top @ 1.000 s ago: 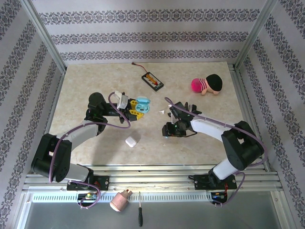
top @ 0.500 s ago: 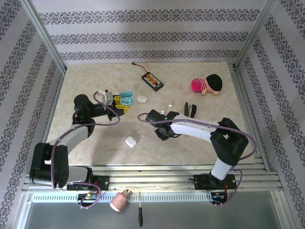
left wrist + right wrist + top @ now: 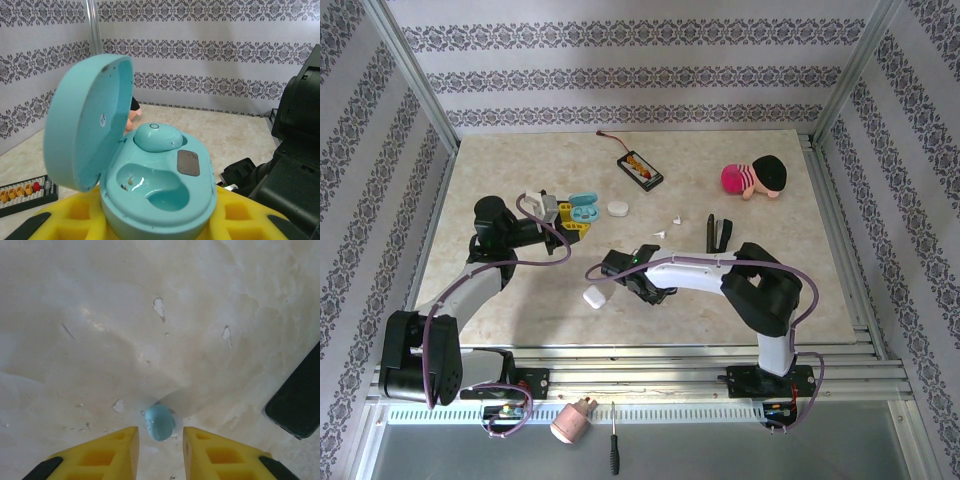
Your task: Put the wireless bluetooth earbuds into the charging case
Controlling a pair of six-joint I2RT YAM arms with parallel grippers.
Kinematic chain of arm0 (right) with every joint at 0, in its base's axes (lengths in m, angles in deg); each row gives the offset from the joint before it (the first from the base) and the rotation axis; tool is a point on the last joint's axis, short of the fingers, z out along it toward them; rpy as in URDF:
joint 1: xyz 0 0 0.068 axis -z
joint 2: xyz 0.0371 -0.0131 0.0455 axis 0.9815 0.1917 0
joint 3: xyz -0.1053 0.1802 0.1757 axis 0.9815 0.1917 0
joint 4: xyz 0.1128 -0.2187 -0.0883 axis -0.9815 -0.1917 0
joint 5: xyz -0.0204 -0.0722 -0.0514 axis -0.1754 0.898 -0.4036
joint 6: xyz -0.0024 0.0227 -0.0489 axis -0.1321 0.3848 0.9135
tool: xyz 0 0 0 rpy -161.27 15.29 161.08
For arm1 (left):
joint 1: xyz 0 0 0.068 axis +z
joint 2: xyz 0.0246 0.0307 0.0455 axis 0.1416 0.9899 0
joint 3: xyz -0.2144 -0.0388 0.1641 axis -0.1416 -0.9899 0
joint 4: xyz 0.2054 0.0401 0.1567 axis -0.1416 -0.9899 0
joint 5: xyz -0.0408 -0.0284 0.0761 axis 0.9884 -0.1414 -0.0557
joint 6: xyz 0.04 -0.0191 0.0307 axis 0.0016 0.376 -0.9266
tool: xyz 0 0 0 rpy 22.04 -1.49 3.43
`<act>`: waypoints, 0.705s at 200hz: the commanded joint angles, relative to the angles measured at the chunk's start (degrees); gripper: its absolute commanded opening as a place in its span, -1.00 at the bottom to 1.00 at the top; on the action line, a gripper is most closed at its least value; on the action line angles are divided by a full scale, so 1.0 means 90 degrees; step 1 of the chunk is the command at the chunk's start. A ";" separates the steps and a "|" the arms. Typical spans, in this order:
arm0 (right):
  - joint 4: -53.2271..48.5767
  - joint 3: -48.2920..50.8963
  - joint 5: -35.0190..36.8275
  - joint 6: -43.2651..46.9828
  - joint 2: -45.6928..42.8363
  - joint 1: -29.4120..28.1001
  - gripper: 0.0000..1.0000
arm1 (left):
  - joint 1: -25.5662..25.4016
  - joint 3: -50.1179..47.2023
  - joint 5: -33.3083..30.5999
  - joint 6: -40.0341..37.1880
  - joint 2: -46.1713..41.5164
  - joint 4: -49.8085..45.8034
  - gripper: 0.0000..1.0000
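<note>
Closest in, towards the near edge of the pale marbled tabletop (image 3: 670,325), a small white pebble-shaped closed case (image 3: 594,296) lies flat. Just to its right, the right gripper (image 3: 160,435) points down at the surface. Its yellow fingers (image 3: 115,450) stand a little apart, with a tiny light-blue plastic earbud (image 3: 160,422) lying on the tabletop between them (a sliver of bare surface shows on either side, so nothing is clamped). Farther back, towards the left edge, the left gripper (image 3: 159,215) is closed on a light-blue oval plastic charging case (image 3: 150,185) with its lid tipped open. A second light-blue earbud (image 3: 155,136) sits in the far one of its two wells. Just beside that case lies a white rounded pebble-like piece (image 3: 618,208). Right of it are two tiny white bits (image 3: 660,233), too small to make out, and a slim black object (image 3: 717,232). Near the far edge lie a black rectangular board with orange connectors (image 3: 642,170) and a pink-and-black plush toy (image 3: 755,178).
</note>
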 commanded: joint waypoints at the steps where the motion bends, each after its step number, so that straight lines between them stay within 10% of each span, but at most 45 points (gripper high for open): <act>1: -0.0202 -0.0170 0.0251 0.0153 0.0177 -0.0030 -0.42 | 0.0076 0.0143 0.0091 -0.0106 -0.0096 -0.0024 -0.33; 141: -0.0184 -0.0018 0.0244 0.0306 0.0519 0.0271 -0.53 | 0.0073 0.0083 0.0106 -0.0065 -0.0134 0.0105 -0.33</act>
